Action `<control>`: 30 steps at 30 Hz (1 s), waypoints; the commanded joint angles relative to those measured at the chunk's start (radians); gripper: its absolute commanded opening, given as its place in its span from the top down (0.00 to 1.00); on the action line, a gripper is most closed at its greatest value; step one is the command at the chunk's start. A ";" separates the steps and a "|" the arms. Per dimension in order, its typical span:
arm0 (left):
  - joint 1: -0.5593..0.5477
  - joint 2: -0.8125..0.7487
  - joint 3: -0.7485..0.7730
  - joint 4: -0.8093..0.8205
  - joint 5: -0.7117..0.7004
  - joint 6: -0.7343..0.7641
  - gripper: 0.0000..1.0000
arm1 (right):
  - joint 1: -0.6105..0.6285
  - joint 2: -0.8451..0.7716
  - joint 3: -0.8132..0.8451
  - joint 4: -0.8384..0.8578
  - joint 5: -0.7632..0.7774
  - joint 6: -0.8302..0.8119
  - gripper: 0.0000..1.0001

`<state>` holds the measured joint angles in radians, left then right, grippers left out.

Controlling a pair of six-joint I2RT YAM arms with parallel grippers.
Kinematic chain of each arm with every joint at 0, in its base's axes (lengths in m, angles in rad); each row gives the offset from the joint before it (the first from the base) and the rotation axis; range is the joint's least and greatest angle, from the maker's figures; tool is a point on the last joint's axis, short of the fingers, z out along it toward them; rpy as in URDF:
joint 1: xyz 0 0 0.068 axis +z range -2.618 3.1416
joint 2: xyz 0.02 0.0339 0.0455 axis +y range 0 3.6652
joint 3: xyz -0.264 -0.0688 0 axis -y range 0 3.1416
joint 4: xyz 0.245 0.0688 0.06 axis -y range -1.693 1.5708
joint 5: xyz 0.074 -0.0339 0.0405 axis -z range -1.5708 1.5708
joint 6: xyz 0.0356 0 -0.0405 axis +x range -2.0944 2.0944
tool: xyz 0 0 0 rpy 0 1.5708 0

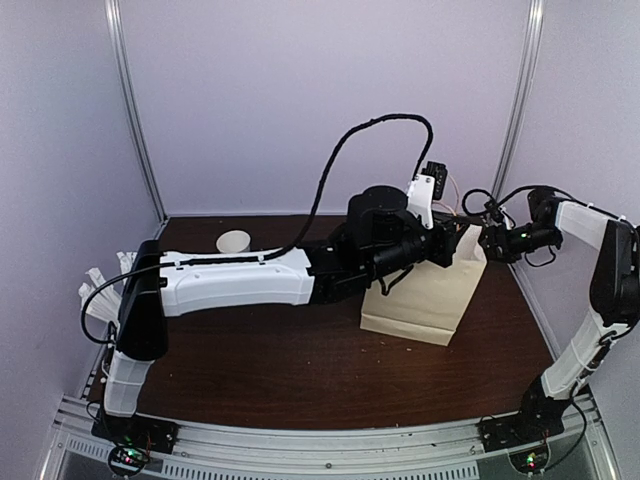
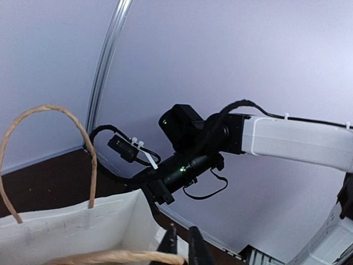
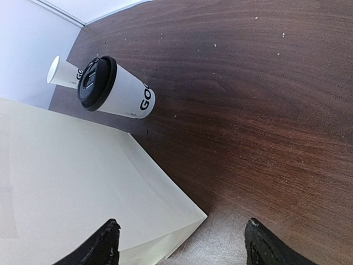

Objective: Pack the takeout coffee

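Standing upright on the dark wooden table, the small white paper takeout coffee with black round lid is just beside the cream paper bag with twine handles, outside it. Plain open white cup is just behind the coffee. Left gripper hangs over the bag mouth, fingers drawn close together beside a handle; can't tell if it's pinching it. Right gripper is at the bag's top edge, fingers spread wide, gripping nothing.

Lab booth, white walls, aluminium frame, wooden table
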<state>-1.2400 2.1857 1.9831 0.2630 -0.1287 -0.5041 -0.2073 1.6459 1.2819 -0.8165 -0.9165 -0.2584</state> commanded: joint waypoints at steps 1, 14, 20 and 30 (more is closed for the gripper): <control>0.027 -0.029 0.008 0.012 0.038 -0.001 1.00 | -0.001 -0.024 -0.011 0.014 -0.013 -0.008 0.23; 0.182 -0.378 -0.060 -0.740 0.468 0.077 1.00 | 0.000 -0.048 -0.012 -0.001 -0.061 -0.027 0.23; 0.290 -0.490 -0.084 -1.045 0.435 0.218 1.00 | 0.018 -0.034 -0.002 0.026 -0.078 -0.008 0.23; 0.442 -0.683 -0.327 -1.097 0.297 0.373 1.00 | 0.188 -0.012 0.085 0.013 0.041 -0.072 0.23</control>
<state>-0.8322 1.5711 1.7226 -0.8181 0.2493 -0.2169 -0.0879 1.6253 1.2938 -0.8116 -0.9394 -0.2878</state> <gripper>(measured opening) 0.015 0.766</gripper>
